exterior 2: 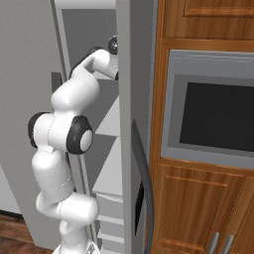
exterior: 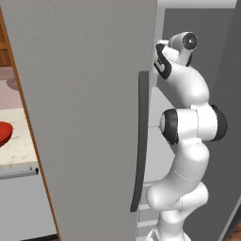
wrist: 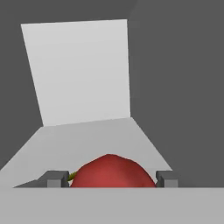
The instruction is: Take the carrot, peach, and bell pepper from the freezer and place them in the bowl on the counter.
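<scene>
At the left of the left base view the grey door of the freezer [exterior: 84, 117] stands open, and the red bowl [exterior: 4, 132] waits at the left edge on the counter [exterior: 19, 141]. In the hand view, at the bottom centre, the bell pepper [wrist: 111, 171] sits on a white shelf [wrist: 87, 135] between the two fingertips of the gripper [wrist: 112, 178], which we judge to be grasping it. The pepper is round and glossy, so it may slip out while we withdraw past the door

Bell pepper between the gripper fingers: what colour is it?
Red, the bell pepper shows best in the hand view.
</scene>
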Robot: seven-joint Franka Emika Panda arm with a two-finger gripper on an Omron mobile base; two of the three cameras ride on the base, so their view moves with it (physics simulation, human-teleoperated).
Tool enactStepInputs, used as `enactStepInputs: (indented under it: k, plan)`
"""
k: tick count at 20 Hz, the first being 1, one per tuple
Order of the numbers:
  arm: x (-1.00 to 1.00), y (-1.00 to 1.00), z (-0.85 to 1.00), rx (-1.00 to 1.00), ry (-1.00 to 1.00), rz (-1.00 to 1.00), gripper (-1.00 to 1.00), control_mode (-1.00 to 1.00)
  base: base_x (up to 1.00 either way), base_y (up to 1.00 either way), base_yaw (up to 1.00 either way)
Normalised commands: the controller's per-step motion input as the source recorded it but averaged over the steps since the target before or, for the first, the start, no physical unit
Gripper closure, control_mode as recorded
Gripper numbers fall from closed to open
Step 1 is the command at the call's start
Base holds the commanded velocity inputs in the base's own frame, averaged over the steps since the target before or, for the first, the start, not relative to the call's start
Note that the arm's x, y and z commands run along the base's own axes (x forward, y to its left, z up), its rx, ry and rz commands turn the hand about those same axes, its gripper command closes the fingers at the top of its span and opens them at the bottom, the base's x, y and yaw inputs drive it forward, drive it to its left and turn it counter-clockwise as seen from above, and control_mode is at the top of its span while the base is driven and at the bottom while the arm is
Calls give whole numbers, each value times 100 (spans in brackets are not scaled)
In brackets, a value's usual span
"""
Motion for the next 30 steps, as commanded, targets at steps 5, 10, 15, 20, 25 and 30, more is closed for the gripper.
enactStepInputs:
  k: [5,10,15,20,25,30]
  plan:
    - [-69,2,11,-2,0,-6,100,-100,0,0,0]
    - [-100,0,12,-1,10,0,100,-100,0,0,0]
    - [-100,1,9,0,8,0,100,-100,0,0,0]
    - [-96,8,2,0,13,0,100,-100,0,0,0]
    - [-71,25,11,0,23,0,100,-100,0,0,0]
    - [-73,16,1,0,19,0,100,-100,0,0,0]
